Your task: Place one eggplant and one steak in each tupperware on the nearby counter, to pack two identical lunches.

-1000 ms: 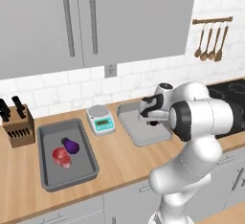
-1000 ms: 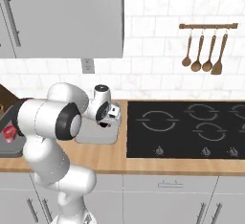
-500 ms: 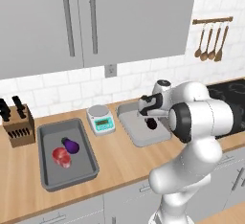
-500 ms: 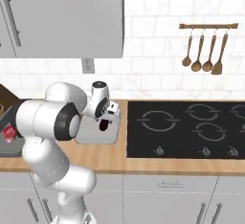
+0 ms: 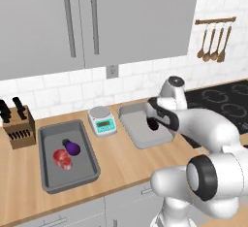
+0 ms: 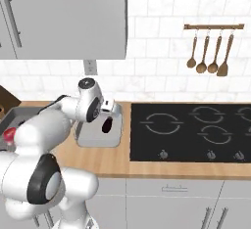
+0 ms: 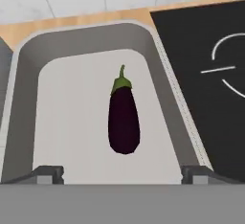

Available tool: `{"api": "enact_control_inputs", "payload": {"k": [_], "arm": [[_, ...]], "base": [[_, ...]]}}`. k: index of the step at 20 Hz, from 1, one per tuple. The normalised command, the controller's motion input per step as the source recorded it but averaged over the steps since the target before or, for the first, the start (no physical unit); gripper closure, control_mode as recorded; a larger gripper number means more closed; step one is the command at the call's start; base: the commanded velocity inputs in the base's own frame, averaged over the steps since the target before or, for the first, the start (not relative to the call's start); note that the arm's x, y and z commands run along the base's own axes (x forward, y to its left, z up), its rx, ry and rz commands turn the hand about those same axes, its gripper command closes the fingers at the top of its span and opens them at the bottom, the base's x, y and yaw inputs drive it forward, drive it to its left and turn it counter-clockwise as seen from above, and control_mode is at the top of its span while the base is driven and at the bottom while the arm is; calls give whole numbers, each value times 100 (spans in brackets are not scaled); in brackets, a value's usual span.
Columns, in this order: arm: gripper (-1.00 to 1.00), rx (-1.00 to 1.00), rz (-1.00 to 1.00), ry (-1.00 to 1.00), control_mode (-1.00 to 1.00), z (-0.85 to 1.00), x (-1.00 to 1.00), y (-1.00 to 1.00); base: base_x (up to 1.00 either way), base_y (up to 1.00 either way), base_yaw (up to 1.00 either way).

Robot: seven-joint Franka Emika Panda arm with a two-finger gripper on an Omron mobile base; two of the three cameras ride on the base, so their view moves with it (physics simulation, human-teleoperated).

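A dark purple eggplant (image 7: pixel 123 120) with a green stem lies on the floor of the right grey tupperware (image 7: pixel 86 41), free of any grip. My gripper (image 7: pixel 123 173) hovers just above it, open, with one fingertip at each side and well clear of it. The same eggplant (image 5: pixel 153 125) shows under the gripper (image 5: pixel 156 117) in the left base view. The left tupperware (image 5: pixel 48 138) holds another eggplant (image 5: pixel 71 147) beside a red steak (image 5: pixel 62 158). Both containers stand on the wooden counter (image 5: pixel 121 158).
A small kitchen scale (image 5: pixel 101 121) sits between the two containers. A knife block (image 5: pixel 17 126) stands at the far left. The black stovetop (image 6: pixel 186 135) lies directly right of the right tupperware (image 6: pixel 93 137). Wooden utensils (image 6: pixel 208 52) hang on the wall.
The gripper went from shut on the eggplant to open. The eggplant now lies loose in the right tupperware. The arm has shifted a lot.
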Motion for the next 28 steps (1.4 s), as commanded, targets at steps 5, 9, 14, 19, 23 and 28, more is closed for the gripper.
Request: {"api": "enact_control_inputs", "payload": {"k": [5, 9, 14, 19, 23, 28], "arm": [[-100, 0, 0, -42, -100, 69, -100, 0], [-100, 0, 0, -34, -100, 55, -100, 0], [-100, 0, 0, -20, -100, 60, -100, 0], [-100, -1, 0, -1, 100, 14, -80, 3], [-100, 0, 0, 0, 100, 0, 0, 0], [-100, 0, 0, 0, 100, 0, 0, 0]], "base": [[0, 0, 0], [0, 0, 0], [0, 0, 0], [-20, 3, 0], [-100, 31, -1], [-100, 82, 3]]}}
